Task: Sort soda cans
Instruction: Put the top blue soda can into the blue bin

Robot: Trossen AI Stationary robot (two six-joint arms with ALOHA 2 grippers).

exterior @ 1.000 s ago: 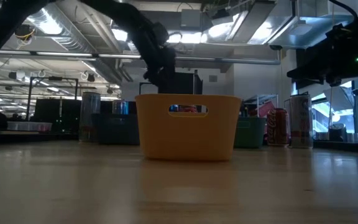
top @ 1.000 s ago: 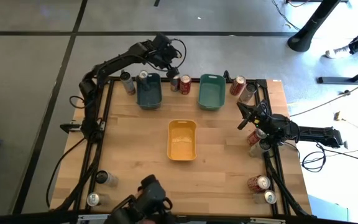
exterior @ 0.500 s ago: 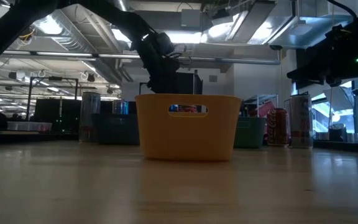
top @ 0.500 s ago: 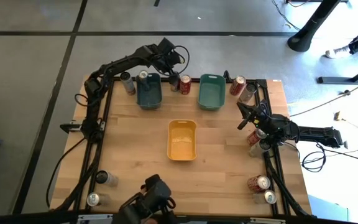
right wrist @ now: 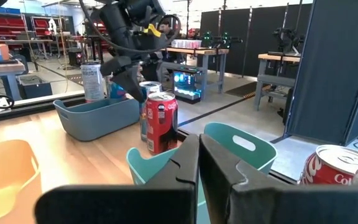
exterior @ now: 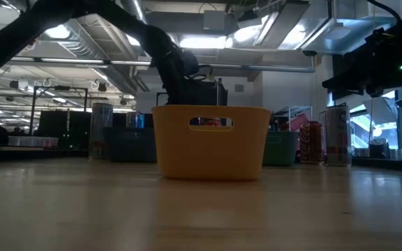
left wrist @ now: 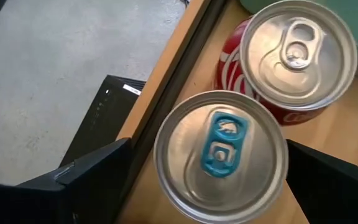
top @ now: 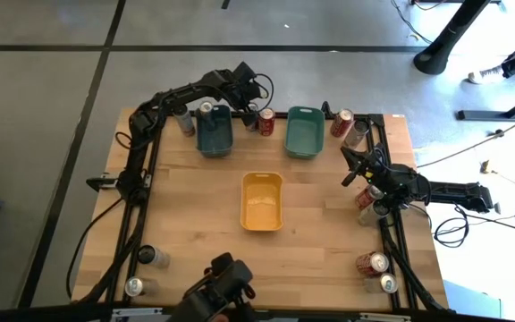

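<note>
The table [top: 195, 224] is pale wood planking with a dark metal frame along its edges. On it stand three smooth plastic bins, rectangular with rounded corners: a yellow bin [top: 262, 201] in the middle, a blue-grey bin [top: 214, 131] and a teal bin [top: 303, 131] at the far edge.

The left gripper [top: 250, 97] hangs at the far edge between those two bins, fingers [left wrist: 86, 180] spread wide on either side of a can with a blue pull tab [left wrist: 221, 155], holding nothing. The can's brushed silver lid is round and ridged. A red can [left wrist: 291, 56] stands touching it, with a plain silver tab. From across the table the pair stands upright just past the teal bin's rim.

The right gripper [top: 351, 172] waits near the table's right edge, its fingers pressed together and empty.

Other cans [top: 369, 262] stand in clusters at the table's corners and right edge, one [top: 206, 110] in the blue-grey bin.
</note>
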